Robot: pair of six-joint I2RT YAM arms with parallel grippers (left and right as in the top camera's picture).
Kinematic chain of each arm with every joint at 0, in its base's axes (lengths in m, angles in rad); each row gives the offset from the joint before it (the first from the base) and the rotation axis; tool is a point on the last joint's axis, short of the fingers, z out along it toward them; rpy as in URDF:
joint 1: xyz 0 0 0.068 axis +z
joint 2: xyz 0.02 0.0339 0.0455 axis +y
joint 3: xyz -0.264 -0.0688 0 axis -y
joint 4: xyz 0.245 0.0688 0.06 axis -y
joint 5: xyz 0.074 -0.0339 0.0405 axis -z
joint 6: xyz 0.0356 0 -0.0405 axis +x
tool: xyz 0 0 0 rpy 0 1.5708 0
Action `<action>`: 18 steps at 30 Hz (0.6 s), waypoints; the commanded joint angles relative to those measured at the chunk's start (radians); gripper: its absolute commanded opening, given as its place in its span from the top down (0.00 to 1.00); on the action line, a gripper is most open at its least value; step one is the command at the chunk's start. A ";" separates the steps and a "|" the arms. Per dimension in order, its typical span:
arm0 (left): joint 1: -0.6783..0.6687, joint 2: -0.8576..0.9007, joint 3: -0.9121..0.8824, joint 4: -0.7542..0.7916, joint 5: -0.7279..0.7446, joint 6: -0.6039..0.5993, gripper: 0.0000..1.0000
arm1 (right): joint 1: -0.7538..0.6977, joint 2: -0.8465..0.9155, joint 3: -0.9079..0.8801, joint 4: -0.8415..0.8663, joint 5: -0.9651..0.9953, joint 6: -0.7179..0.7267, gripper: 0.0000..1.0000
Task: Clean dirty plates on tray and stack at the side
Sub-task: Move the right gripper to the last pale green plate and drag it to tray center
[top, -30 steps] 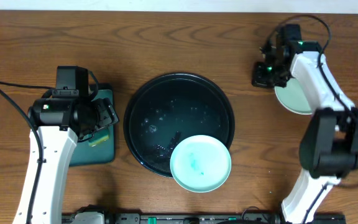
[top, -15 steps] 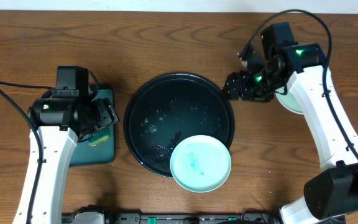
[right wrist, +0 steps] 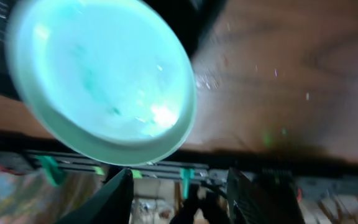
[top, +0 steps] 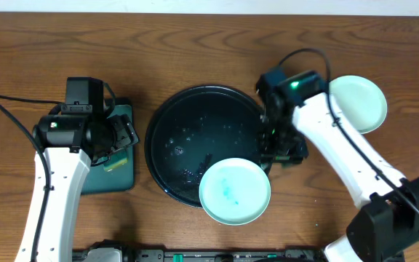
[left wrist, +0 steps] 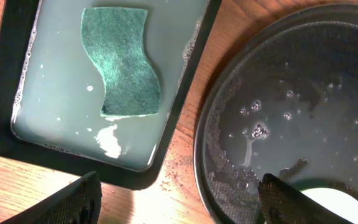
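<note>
- Showed the left pincer [left wrist: 179, 182] released, fingers [left wrist: 73, 202] spread wide with nothing between them, above the strip of surface [left wrist: 185, 180] between the small tray [left wrist: 5, 118] and the tray [left wrist: 303, 93].
- Showed a green sponge [left wrist: 124, 62] lying flat in cloudy liquid inside the small tray.
- Showed the tray at mid-surface, its black floor wet and beaded with droplets.
- Found the smeared plate [top: 235, 191], pale mint with a teal mark at its centre, resting on the tray's near right rim and overhanging it.
- Found the right pincer [top: 275, 151] at the tray's right edge, just beside the smeared plate; could not tell whether touching.
- Showed its jaws parted in the wrist view, gripping nothing, with the smeared plate blurred above them.
- Found the side plate [top: 358, 103], pale mint and unmarked, on the surface at far right, well apart from the tray; could not tell whether another lay beneath.
</note>
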 commanded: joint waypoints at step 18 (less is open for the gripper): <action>-0.003 -0.002 0.000 -0.005 -0.002 0.010 0.19 | 0.095 -0.011 -0.430 0.291 -0.049 0.122 0.59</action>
